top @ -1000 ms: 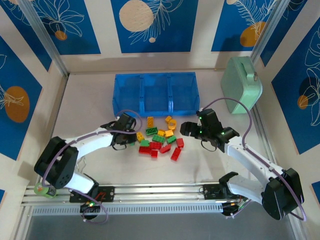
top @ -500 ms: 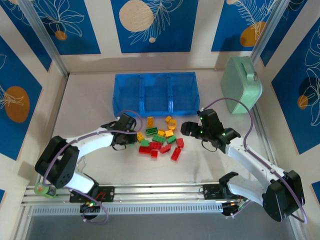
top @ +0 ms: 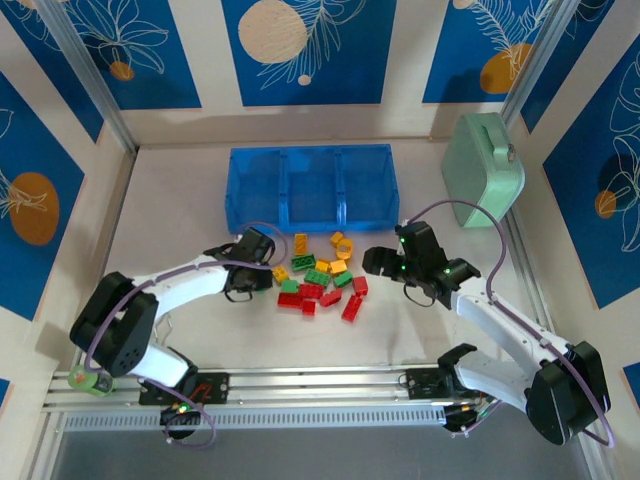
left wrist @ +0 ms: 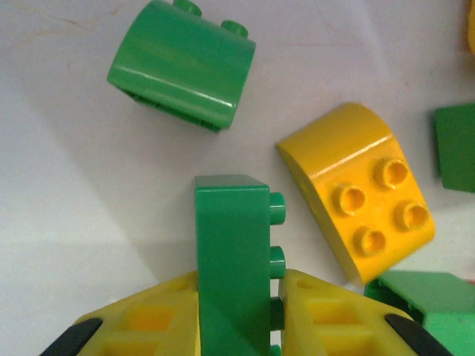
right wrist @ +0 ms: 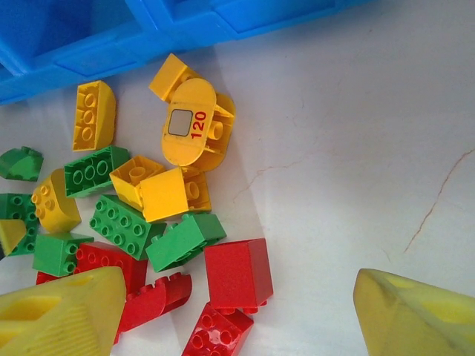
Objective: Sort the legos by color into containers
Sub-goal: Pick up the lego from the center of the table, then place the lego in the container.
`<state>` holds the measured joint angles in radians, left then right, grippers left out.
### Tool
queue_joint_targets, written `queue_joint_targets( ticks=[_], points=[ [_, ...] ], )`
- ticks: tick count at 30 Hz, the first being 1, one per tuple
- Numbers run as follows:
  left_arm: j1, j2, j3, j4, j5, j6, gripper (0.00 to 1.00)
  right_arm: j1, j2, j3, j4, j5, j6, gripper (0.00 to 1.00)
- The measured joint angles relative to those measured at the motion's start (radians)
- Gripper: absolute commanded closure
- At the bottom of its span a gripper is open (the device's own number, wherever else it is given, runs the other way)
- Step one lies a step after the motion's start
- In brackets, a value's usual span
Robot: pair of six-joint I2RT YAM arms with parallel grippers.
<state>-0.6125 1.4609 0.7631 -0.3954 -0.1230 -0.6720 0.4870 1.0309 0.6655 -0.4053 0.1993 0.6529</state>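
At the pile's near left edge we note the left gripper (left wrist: 239, 304), its yellow fingers (left wrist: 152, 315) pinching a green lego (left wrist: 230, 222). Right gripper (right wrist: 237, 289) hangs over the loose legos (top: 320, 278), fingers spread wide. Farther back, the blue tray (top: 310, 150) lies near the pile.

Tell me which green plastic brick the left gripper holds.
The narrow green brick pinched in the left gripper, studs facing right; the curved green brick beyond it lies free.
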Motion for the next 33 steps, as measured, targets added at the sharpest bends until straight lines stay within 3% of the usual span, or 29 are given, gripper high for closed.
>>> queue_joint_targets(
  ticks=[8,13,33],
  points=[
    [-0.045,-0.075,0.112,-0.071,-0.011,0.002,0.74,0.0,0.004,-0.015,0.008,0.0,0.014,0.19],
    [-0.045,-0.029,0.254,-0.092,-0.012,0.033,0.75,0.005,0.021,-0.015,0.013,-0.001,0.026,0.19],
    [-0.014,0.639,1.09,-0.208,0.012,0.192,0.73,0.122,0.02,-0.025,-0.041,0.034,0.056,0.17]
  ],
)
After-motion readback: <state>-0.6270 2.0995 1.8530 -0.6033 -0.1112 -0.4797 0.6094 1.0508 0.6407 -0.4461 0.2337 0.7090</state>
